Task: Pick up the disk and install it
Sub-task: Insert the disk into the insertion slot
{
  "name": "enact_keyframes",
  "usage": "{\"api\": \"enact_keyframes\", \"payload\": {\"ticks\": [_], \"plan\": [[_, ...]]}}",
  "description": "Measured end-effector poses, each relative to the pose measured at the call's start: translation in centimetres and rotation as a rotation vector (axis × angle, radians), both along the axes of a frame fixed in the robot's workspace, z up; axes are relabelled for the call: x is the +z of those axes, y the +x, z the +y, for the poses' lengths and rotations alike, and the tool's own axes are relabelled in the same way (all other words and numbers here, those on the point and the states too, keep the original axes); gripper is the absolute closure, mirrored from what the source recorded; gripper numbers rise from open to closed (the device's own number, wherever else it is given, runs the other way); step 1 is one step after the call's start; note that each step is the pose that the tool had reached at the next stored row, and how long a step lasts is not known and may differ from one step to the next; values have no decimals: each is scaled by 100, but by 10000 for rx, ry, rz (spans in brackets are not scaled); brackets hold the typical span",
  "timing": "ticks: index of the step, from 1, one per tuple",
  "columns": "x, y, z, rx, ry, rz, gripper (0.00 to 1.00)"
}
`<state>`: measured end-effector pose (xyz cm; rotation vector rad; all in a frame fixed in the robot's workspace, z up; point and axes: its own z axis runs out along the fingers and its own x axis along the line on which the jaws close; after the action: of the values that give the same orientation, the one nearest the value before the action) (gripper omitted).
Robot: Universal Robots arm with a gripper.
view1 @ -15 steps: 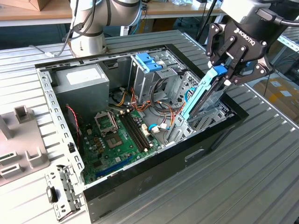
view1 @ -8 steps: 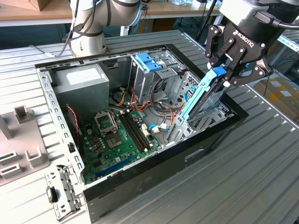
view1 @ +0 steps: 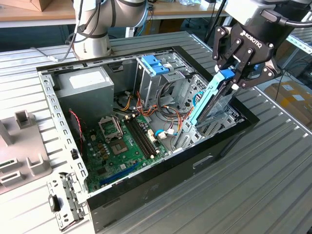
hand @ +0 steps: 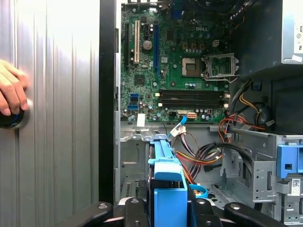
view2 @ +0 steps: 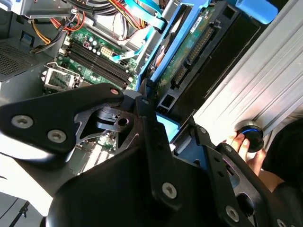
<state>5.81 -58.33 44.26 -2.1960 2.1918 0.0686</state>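
The disk [view1: 208, 101] is a flat drive in a blue carrier, tilted steeply, with its lower end down inside the open computer case [view1: 146, 191] at the exterior view's right end. My gripper [view1: 233, 74] is shut on the disk's blue end piece [view1: 226, 74] from above. In the second wrist view the disk's green circuit-board side [view2: 189, 52] runs away from my gripper [view2: 165, 124], whose black fingers [view2: 147, 111] clamp the blue piece. The first wrist view shows the blue end piece [hand: 168, 184] between the fingers [hand: 133, 208], above the metal bay.
The case holds a green motherboard [view1: 122, 146], a grey power-supply box [view1: 85, 85], a metal cage with a light-blue top [view1: 155, 66] and loose cables. A person's hand [hand: 12, 90] rests on a round black knob [hand: 10, 119] on the table beside the case. A grey fixture [view1: 19, 146] lies at the exterior view's left.
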Motion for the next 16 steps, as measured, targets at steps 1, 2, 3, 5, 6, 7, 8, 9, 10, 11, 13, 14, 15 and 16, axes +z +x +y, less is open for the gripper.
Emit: {"api": "enact_keyframes", "payload": {"ticks": [1, 2, 3, 5, 6, 7, 8, 9, 10, 11, 13, 14, 15, 16], "plan": [[-3, 3, 8, 0, -8, 0, 63], [-4, 5, 13, 0, -14, 0, 63], [-6, 8, 19, 0, -20, 0, 63], [-12, 15, 25, 1, -24, 0, 63], [-14, 20, 25, 2, -26, 0, 63], [-15, 23, 25, 1, -29, 0, 63], [-17, 25, 26, 0, -30, 0, 63], [-20, 26, 26, 0, -30, 0, 63], [-27, 28, 26, 1, -30, 0, 63], [-35, 28, 26, 1, -29, 0, 63], [-48, 29, 26, 1, -30, 1, 63], [-54, 29, 26, 1, -30, 0, 63], [-60, 29, 26, 1, -30, 0, 63], [-67, 29, 26, 1, -30, 0, 63]]}}
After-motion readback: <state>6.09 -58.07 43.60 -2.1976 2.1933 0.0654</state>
